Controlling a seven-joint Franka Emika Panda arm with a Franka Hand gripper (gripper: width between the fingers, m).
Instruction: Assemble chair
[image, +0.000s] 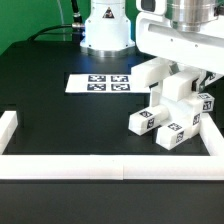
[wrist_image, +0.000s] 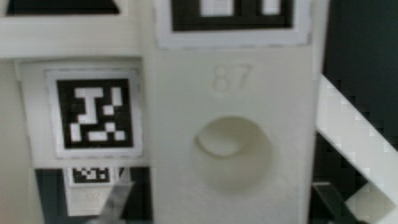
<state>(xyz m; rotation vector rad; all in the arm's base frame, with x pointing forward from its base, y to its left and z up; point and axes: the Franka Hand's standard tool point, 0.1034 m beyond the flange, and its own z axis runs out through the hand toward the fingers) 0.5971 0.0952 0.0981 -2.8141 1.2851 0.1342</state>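
Nearest the exterior camera, a white rail (image: 110, 168) is running along the front edge of the black surface (image: 60, 125), with shorter rails turning back at both ends. Just behind it, at about four o'clock from the surface's middle in the exterior view, the chair (image: 172, 118) is standing as a tight cluster of white blocky pieces. Tags (image: 146, 122) on its lower blocks are facing the camera.

We are holding the tool (image: 176, 72) right over that cluster, at its twelve o'clock. We cannot tell whether the fingers are clamped on anything.

Through the wrist view we are looking at one white part (wrist_image: 228, 110) from very close. It is filling the picture and showing a round dimple (wrist_image: 228, 137), with another tag just beside it.

Farther back, at ten o'clock from the chair, the marker board (image: 100, 83) is lying flat on the surface. Beyond it the arm's base (image: 105, 28) is standing at the far edge.
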